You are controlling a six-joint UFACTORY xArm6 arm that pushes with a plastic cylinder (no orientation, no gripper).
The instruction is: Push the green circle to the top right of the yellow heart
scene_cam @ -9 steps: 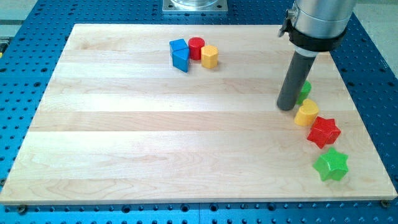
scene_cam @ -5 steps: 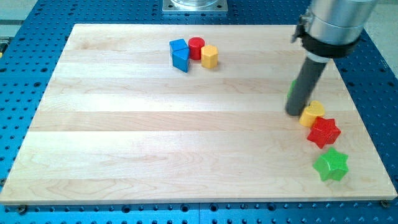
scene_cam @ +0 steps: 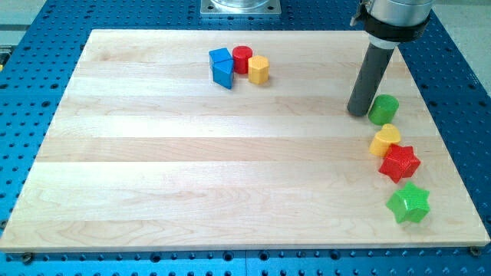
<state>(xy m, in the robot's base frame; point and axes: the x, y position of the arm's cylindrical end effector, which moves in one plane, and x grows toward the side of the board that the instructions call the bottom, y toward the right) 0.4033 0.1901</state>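
my tip (scene_cam: 358, 113) bare rod end, nothing held | green circle (scene_cam: 383, 110) just beside it at view's right, touching or nearly | yellow heart (scene_cam: 385, 141) below-right of tip, under the circle | red star (scene_cam: 400, 162) and green star (scene_cam: 408, 203) farther below-right | board (scene_cam: 153, 169)

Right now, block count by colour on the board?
Blue: 2, blue cube, blue triangle
Red: 2, red cylinder, red star
Yellow: 2, yellow hexagon, yellow heart
Green: 2, green circle, green star
Total: 8
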